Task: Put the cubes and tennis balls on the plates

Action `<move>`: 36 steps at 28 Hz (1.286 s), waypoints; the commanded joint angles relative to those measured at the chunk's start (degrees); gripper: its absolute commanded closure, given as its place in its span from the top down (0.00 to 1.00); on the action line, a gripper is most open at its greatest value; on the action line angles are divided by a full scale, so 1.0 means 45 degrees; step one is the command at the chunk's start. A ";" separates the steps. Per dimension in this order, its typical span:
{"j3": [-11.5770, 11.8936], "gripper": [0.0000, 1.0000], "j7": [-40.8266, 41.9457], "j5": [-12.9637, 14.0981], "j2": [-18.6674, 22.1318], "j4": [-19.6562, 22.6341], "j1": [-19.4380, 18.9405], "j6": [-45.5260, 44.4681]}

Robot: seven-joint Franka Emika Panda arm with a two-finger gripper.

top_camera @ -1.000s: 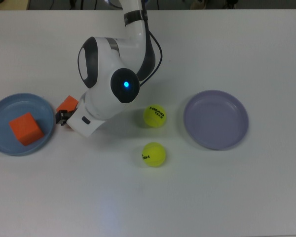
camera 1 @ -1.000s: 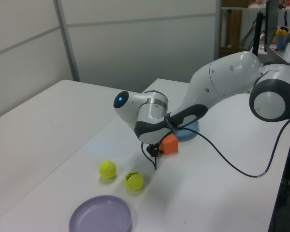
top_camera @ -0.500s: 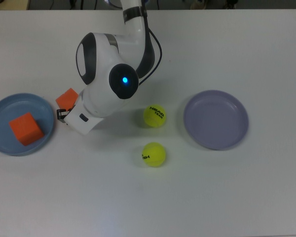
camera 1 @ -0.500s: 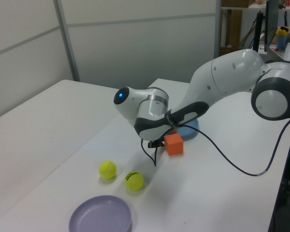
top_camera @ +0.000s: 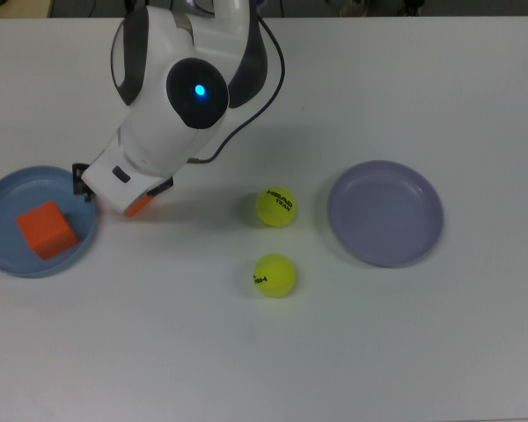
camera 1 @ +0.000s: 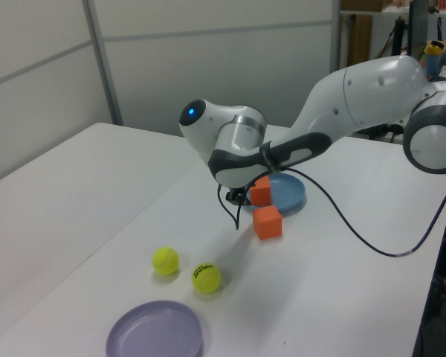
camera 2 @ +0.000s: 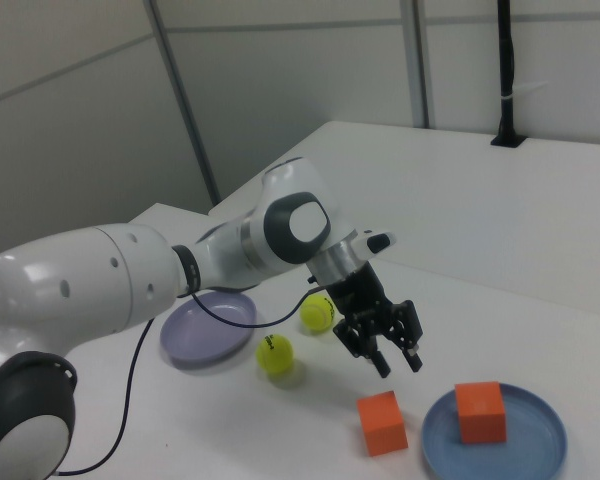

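Blue plate: a round, shallow light-blue plastic plate [camera 2: 542,440] lies nearest in the right view, at the top view's left edge of the white bench [camera 2: 500,250].
Cube on plate: one matte bright-orange cube [camera 2: 479,411] rests inside the blue plate, flat on its floor.
Loose cube: a second matte bright-orange cube [camera 2: 382,423] of the same size sits on the bench just beside the blue plate's rim, outside it; in the top view the arm hides most of it.
End effector: the black two-finger end effector [camera 2: 400,368] hangs above the bench near the loose cube and the blue plate, fingers spread apart with nothing between them, touching neither cube.
Arm: the white Franka arm [camera 2: 100,280] reaches in from the right view's left.
Tennis balls: two fuzzy yellow-green tennis balls, one [camera 2: 276,355] nearer and one [camera 2: 318,313] farther, sit on the bench close together but apart, between the two plates.
Lavender plate: a round, shallow lavender plastic plate [camera 2: 208,330] lies farthest, beyond the balls, with nothing on it.
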State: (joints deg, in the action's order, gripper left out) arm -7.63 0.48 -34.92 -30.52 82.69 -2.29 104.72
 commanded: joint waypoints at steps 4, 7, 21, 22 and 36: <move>-0.0101 1.00 0.1551 0.0202 0.0415 0.0491 -0.0136 -0.2487; -0.0101 1.00 0.1983 0.0105 0.0395 0.0764 -0.0331 -0.3387; -0.0101 1.00 0.1535 -0.0402 -0.0502 0.0961 -0.0625 -0.1886; -0.0101 1.00 0.1398 -0.0500 -0.0581 0.0941 -0.0625 -0.1730; 0.0016 0.05 0.1084 -0.1419 -0.1148 0.0863 -0.0567 -0.0791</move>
State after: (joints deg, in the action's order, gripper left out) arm -8.02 5.94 -40.55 -36.12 86.29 -4.68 99.85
